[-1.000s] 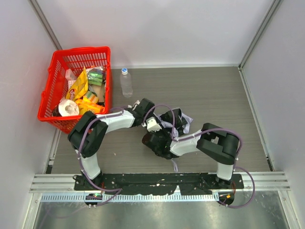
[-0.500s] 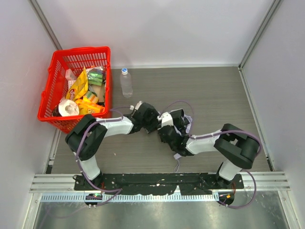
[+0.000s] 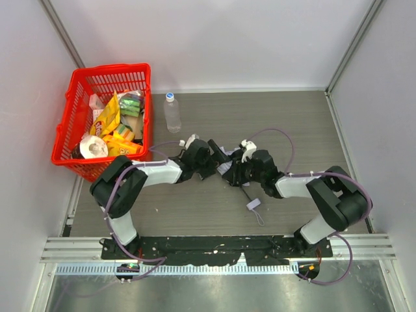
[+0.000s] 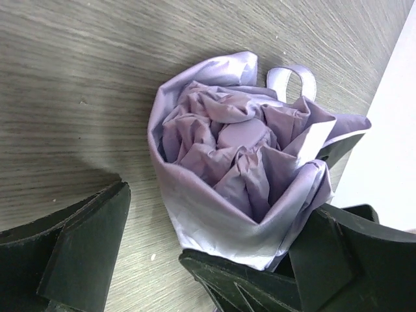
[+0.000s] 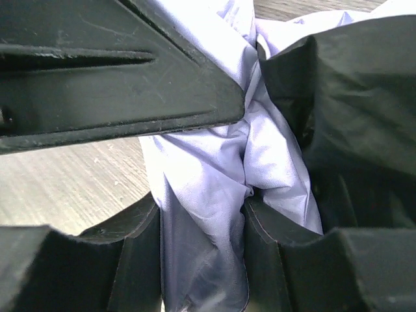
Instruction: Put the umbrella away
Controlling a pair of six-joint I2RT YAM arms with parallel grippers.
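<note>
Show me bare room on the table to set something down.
Free: the grey wooden table's far right, from clear plastic bottle to right wall. Crowded: centre, where left end effector and right end effector meet at the pale lavender folding umbrella.

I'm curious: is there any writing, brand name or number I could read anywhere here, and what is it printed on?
Nothing here can be read as text.
Print on the snack packets in the red basket: too small and blurred to read.
On the clear bottle: no legible label.
On the umbrella: plain lavender fabric, with no print showing in either wrist view.
</note>
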